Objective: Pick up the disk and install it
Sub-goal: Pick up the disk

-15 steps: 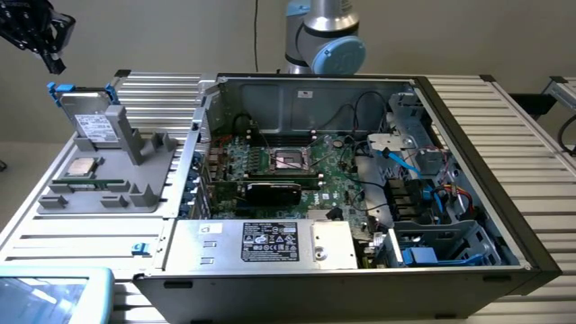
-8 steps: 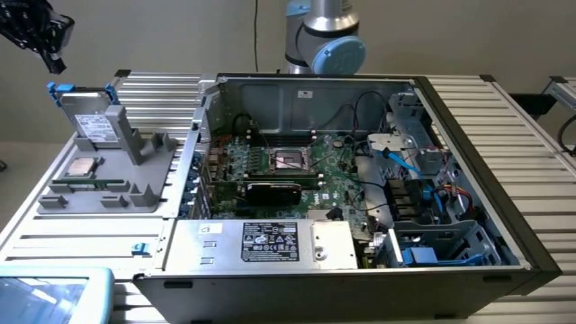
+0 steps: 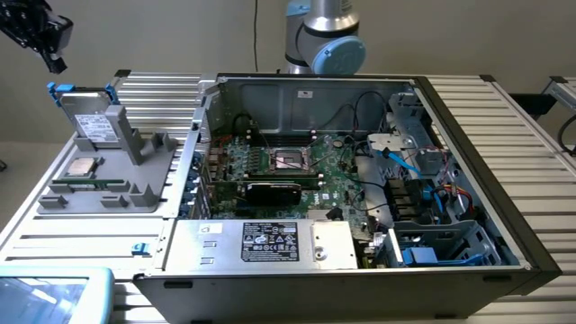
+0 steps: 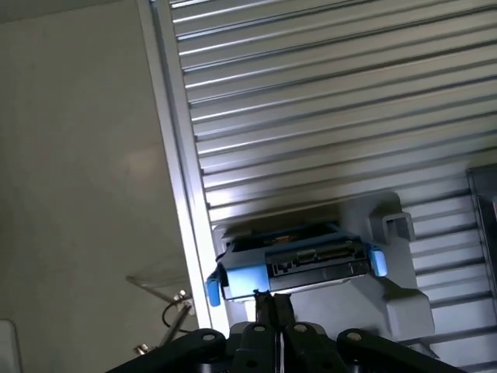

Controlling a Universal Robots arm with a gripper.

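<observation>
The disk (image 3: 93, 121) stands upright in the grey holder (image 3: 135, 181) (gripper (image 4: 272, 301) above, apart).

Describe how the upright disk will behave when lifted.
Probably stiff: the disk looks like a metal-cased slab, likely heavy for its size. Standing on edge in the grey holder, it could tip if nudged sideways. Its blue carrier tabs may flex.

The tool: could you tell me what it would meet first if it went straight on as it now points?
Probably the disk, its blue-edged end standing up in the grey holder right ahead of the tool; how far off is unclear.
</observation>
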